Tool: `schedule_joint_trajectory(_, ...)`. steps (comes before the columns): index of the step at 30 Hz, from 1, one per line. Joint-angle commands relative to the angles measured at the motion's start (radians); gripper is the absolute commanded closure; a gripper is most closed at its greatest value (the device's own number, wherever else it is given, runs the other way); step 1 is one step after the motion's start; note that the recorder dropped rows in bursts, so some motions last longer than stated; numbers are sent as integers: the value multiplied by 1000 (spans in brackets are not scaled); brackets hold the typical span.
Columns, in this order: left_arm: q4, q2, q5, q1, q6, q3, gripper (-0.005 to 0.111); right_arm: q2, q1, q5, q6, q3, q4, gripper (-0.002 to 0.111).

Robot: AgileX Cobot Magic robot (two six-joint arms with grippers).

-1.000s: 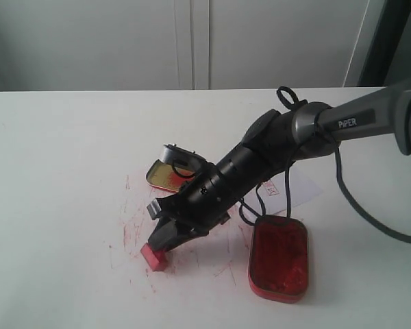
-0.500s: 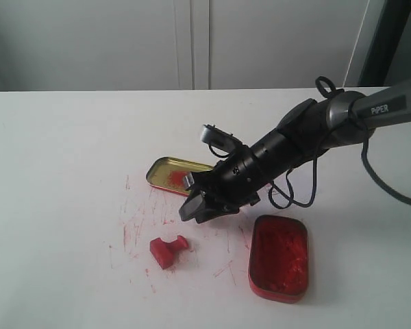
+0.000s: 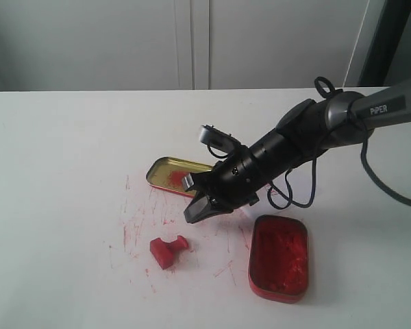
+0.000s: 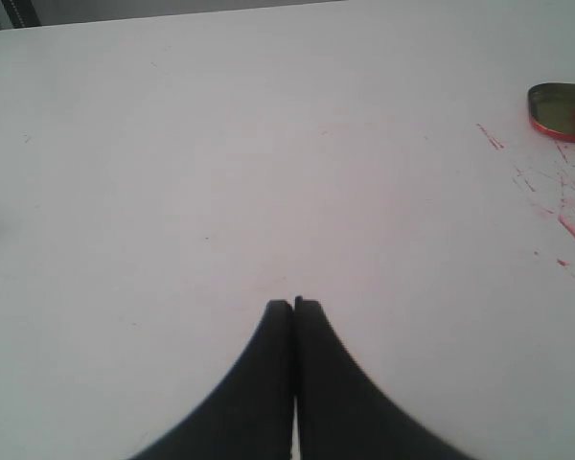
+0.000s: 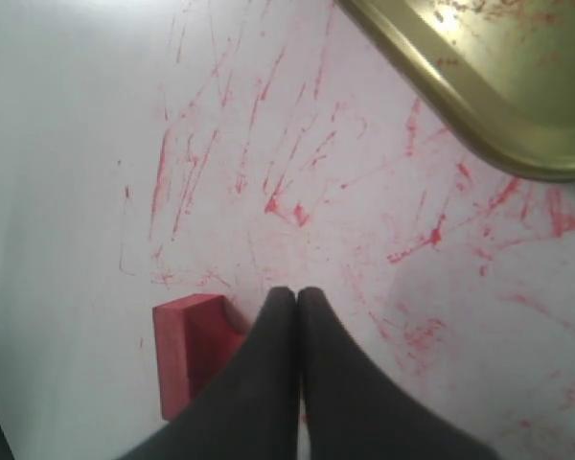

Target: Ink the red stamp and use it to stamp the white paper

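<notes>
The red stamp point(image 3: 167, 249) lies tipped on its side on the red-scratched tabletop, nothing holding it; its block base also shows in the right wrist view as the stamp point(image 5: 187, 353), partly behind the fingers. My right gripper point(image 3: 194, 214) hovers behind and to the right of it, shut and empty; up close, the right gripper point(image 5: 297, 292) has its fingers pressed together. The white paper point(image 3: 298, 188) lies mostly hidden behind the right arm. My left gripper point(image 4: 294, 304) is shut over bare table, outside the exterior view.
The oblong red ink tin point(image 3: 279, 256) sits at front right. The gold tin lid point(image 3: 171, 175) lies behind the gripper, seen as the lid point(image 5: 498, 77) and the lid's edge point(image 4: 563, 110). Red scratches cover the tabletop point(image 3: 133, 229) around the stamp.
A second ago the right gripper was down at the stamp. It has since moved back and to the right, leaving the stamp on its side on the table.
</notes>
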Motion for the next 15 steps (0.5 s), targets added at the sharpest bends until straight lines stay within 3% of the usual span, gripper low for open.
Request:
schedule_joint_trajectory(1,0,-3,-4,1,-2,4,107,-2,-5,10,-13,3,3,108)
schedule_joint_trajectory(10,0,-3,-4,1,-2,4,107,-54,-5,15,41,3,-38,108)
schedule_joint_trajectory(15,0,-3,-4,1,-2,4,107,-118,-5,-38,203,3,-222,108)
